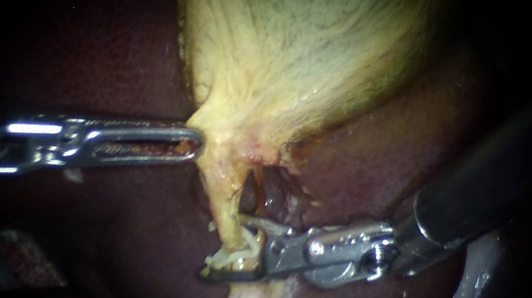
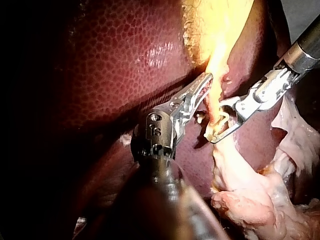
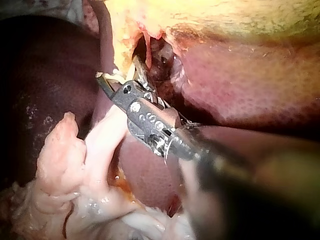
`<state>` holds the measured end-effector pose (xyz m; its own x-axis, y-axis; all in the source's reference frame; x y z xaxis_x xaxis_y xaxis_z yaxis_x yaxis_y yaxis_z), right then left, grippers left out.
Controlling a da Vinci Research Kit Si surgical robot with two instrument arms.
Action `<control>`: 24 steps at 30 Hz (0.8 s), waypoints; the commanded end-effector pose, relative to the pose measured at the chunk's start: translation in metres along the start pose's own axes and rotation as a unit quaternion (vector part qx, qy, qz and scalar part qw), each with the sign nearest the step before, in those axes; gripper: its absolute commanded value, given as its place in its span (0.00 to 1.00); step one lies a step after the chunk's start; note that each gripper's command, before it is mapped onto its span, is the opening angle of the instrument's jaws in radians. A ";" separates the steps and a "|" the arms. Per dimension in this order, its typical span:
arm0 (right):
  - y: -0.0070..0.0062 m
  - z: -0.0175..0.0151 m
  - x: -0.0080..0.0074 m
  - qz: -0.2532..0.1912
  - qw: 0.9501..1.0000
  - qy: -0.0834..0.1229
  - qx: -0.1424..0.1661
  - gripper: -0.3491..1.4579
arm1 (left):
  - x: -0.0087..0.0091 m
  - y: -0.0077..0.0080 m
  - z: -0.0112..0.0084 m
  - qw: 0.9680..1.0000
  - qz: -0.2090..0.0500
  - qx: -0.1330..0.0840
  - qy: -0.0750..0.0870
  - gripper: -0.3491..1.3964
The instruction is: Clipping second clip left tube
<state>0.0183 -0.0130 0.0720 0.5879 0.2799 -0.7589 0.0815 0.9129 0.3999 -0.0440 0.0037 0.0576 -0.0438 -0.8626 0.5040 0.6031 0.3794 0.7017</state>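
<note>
The left tube [image 1: 223, 196] is the pale yellow string that runs down from the narrow end of the gallbladder [image 1: 297, 46]. In the endoscope view it sits a little under the middle, heading toward 6 o'clock. Its low end lies between the jaws of my right instrument [image 1: 224, 247], which comes in from 3 o'clock. Those jaws are open, one on each side of the tube, and a white clip [image 1: 219, 258] shows in the gap. I cannot tell if the clip sits in the jaws or is already on the tube.

Just beside the tube, at its 3 o'clock, is a darker strand [image 1: 249, 195]. Dark red liver [image 1: 379, 161] lies all round and underneath.

My left instrument [image 1: 196, 146] comes in from 9 o'clock. Its jaws look closed on the edge of the gallbladder, right where it gets narrow, and hold it out toward 9 o'clock.

I think the squeeze comes next, and it could go wrong in a few ways. If the jaws do not reach all the way across, the clip would pinch only part of the tube. If they sit too far toward 3 o'clock, the darker strand could get caught too. The lower jaw tip is close to the liver and could poke it. If my left instrument pulls too hard, the thin neck could tear.
</note>
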 end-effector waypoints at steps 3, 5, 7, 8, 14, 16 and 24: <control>0.0000 0.0000 -0.0001 0.000 1.000 -0.010 0.001 0.47 | 0.0000 0.0000 0.0000 1.000 0.000 0.000 0.000 0.00; 0.0000 -0.0001 0.0000 0.000 1.000 -0.011 0.001 0.45 | 0.0000 0.0000 0.0000 1.000 0.000 0.000 0.000 0.00; 0.0000 -0.0002 0.0000 0.003 1.000 -0.011 0.001 0.42 | 0.0000 -0.0001 0.0000 1.000 0.000 0.000 0.000 0.00; 0.0000 -0.0002 0.0000 0.009 1.000 -0.011 0.002 0.40 | 0.0000 -0.0001 0.0000 1.000 0.000 0.000 0.000 0.00; 0.0000 -0.0013 -0.0004 0.068 0.997 -0.031 0.011 0.00 | 0.0000 -0.0001 0.0000 1.000 0.000 0.000 0.000 0.00; 0.0002 -0.0015 -0.0002 0.074 0.997 -0.031 0.014 0.00 | 0.0000 -0.0001 0.0000 1.000 0.000 0.000 0.000 0.00; 0.0000 -0.0012 -0.0005 0.082 0.996 -0.032 0.025 0.00 | 0.0000 -0.0001 0.0001 1.000 0.000 -0.001 0.000 0.00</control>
<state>0.0170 -0.0128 0.0717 0.6475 0.4023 -0.6473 0.0223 0.8390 0.5437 -0.0442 0.0037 0.0575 -0.0446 -0.8624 0.5043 0.6039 0.3789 0.7013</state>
